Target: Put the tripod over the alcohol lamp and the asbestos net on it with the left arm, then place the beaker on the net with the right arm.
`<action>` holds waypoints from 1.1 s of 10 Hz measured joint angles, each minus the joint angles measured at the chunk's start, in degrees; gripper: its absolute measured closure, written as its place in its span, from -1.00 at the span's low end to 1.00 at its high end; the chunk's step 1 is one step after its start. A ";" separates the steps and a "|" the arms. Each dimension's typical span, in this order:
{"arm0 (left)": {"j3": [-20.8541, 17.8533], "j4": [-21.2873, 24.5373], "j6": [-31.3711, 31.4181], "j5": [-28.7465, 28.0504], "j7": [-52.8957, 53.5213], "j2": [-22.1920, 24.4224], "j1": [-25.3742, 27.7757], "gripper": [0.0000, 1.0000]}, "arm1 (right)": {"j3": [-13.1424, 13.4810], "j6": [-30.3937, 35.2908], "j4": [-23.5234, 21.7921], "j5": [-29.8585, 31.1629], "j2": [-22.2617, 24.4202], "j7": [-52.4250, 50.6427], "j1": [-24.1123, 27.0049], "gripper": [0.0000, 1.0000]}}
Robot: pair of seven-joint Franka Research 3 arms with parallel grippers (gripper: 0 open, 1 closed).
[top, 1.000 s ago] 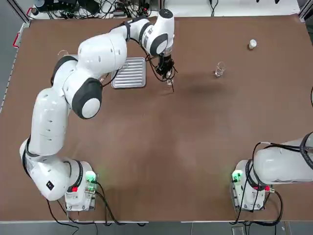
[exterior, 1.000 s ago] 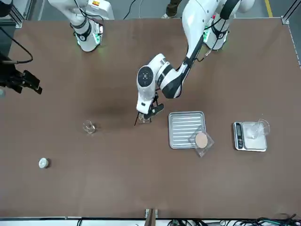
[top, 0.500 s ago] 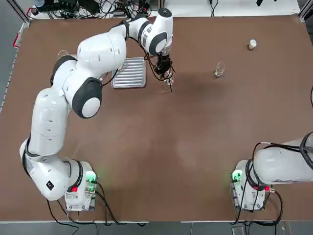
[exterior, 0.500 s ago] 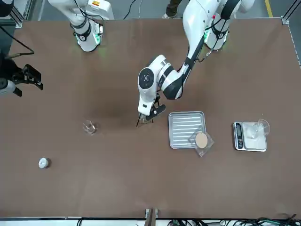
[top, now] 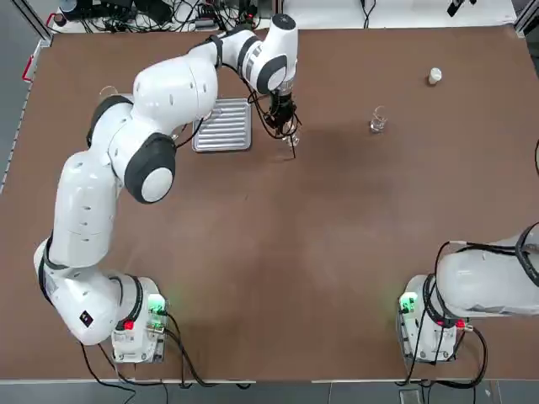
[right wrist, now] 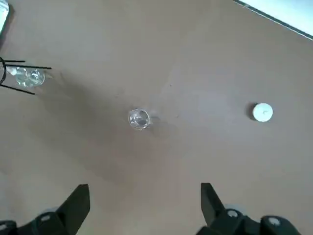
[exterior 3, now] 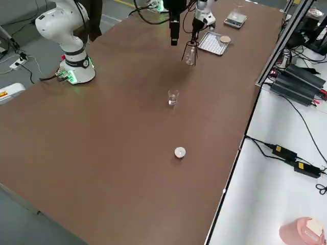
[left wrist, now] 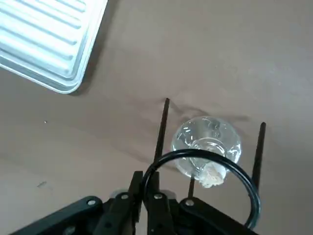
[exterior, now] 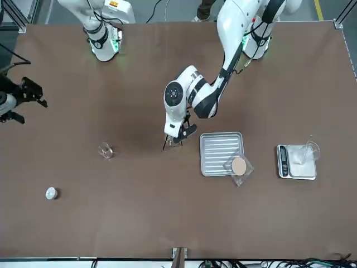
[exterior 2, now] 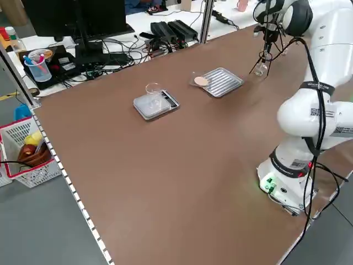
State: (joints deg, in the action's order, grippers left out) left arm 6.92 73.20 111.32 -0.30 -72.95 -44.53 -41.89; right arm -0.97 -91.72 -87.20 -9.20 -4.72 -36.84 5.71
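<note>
My left gripper [left wrist: 146,198] is shut on the black wire ring of the tripod [left wrist: 203,161]. The ring sits around the pale wick of the clear alcohol lamp [left wrist: 205,144], and the thin legs come down beside it. From the front, the left gripper [exterior: 177,134] holds the tripod [exterior: 166,143] just beside the tray. The asbestos net [exterior: 239,166] lies on the tray's corner. Alone on the table stands the beaker [top: 378,120] [right wrist: 139,118]. My right gripper [right wrist: 144,203] hangs open above and short of the beaker, holding nothing.
A ridged silver tray [top: 223,124] lies next to the lamp. A white scale with a glass vessel [exterior: 295,162] sits farther out on the robot's left. A small white cap [top: 434,76] [right wrist: 263,111] stands at the far right. Cables run along the far edge.
My left gripper has shifted slightly toward the tray with the tripod, settling it around the lamp. The right gripper has drifted a little further to the robot's right.
</note>
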 joint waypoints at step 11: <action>-0.28 -0.91 0.09 0.00 0.05 -0.17 0.53 -0.19 | 0.06 -7.40 -0.36 -28.59 -18.12 -62.21 8.45 -1.00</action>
State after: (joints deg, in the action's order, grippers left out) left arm 6.64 72.29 111.41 -0.30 -72.90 -44.71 -41.36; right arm -0.91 -99.12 -87.56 -37.79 -22.85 -99.06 14.16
